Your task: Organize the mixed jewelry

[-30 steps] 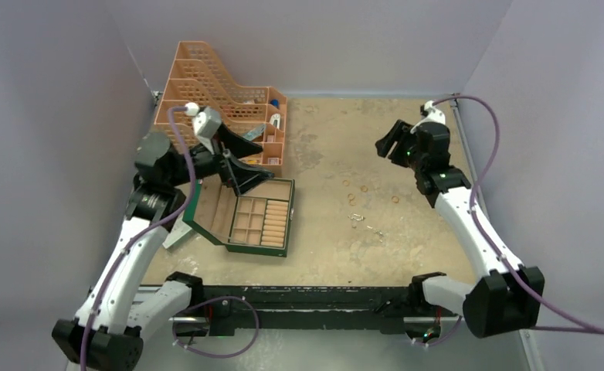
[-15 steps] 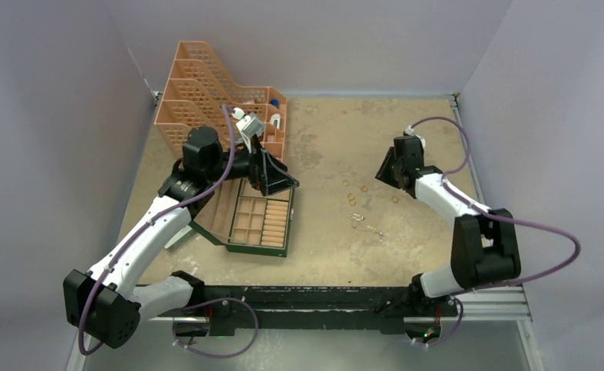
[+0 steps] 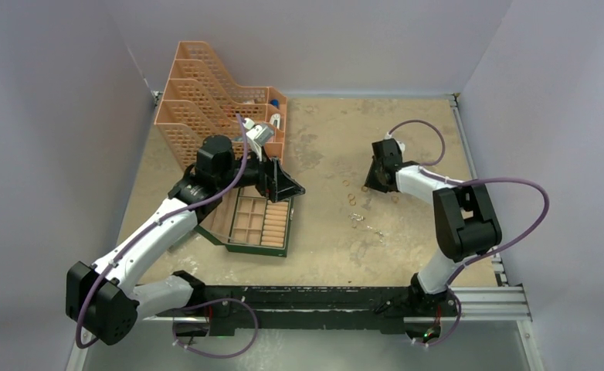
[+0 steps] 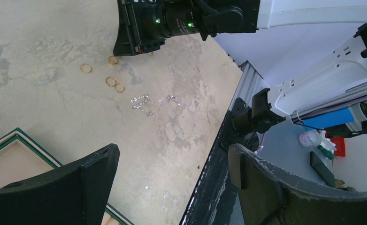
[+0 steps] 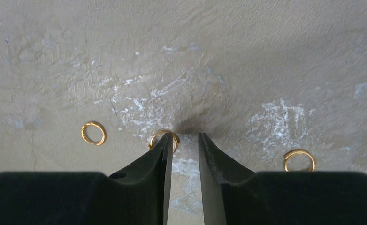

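Observation:
The mixed jewelry lies loose on the tan tabletop: several gold rings (image 3: pixel 351 199) and a silvery chain (image 3: pixel 357 219) right of the green box (image 3: pixel 257 250). My right gripper (image 3: pixel 371 182) is down among the rings. In the right wrist view its tips (image 5: pixel 185 137) stand a narrow gap apart, with bare table between them. One ring (image 5: pixel 158 137) lies partly under the left fingertip. Another ring (image 5: pixel 93 133) sits to the left, and a third (image 5: pixel 299 159) to the right. My left gripper (image 3: pixel 285 184) hovers wide open over the box's far right corner, holding nothing. The left wrist view shows the rings (image 4: pixel 110 81) and the chain (image 4: pixel 153 103).
An orange mesh rack (image 3: pixel 206 93) stands at the back left, behind the box. The open box has divided compartments and ring rolls. The table's black front rail (image 4: pixel 219 154) runs through the left gripper's view. Grey walls close in the table on three sides.
My right arm came down onto the rings, and its jaws narrowed from wide to a slim gap. My left arm shifted right over the box, still open.

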`<control>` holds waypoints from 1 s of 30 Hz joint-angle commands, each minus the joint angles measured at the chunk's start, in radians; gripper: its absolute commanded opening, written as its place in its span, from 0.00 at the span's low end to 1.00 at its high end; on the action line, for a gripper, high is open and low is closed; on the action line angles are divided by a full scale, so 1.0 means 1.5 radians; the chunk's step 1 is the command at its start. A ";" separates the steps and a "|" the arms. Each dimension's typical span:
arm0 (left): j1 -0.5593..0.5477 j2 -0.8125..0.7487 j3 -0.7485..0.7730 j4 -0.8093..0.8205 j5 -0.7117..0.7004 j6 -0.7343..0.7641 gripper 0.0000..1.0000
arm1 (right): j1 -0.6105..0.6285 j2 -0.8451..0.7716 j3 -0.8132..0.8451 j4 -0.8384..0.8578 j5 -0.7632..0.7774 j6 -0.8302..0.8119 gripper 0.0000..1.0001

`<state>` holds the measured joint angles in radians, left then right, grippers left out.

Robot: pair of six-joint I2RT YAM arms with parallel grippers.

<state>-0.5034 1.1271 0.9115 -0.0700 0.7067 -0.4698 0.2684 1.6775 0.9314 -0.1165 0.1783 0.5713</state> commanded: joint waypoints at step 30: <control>-0.005 -0.015 -0.011 -0.011 -0.092 0.029 0.80 | 0.055 0.066 0.077 -0.087 0.098 -0.027 0.21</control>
<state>-0.5056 1.1271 0.9009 -0.0975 0.5934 -0.4492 0.3420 1.7672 1.0306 -0.1978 0.3229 0.5388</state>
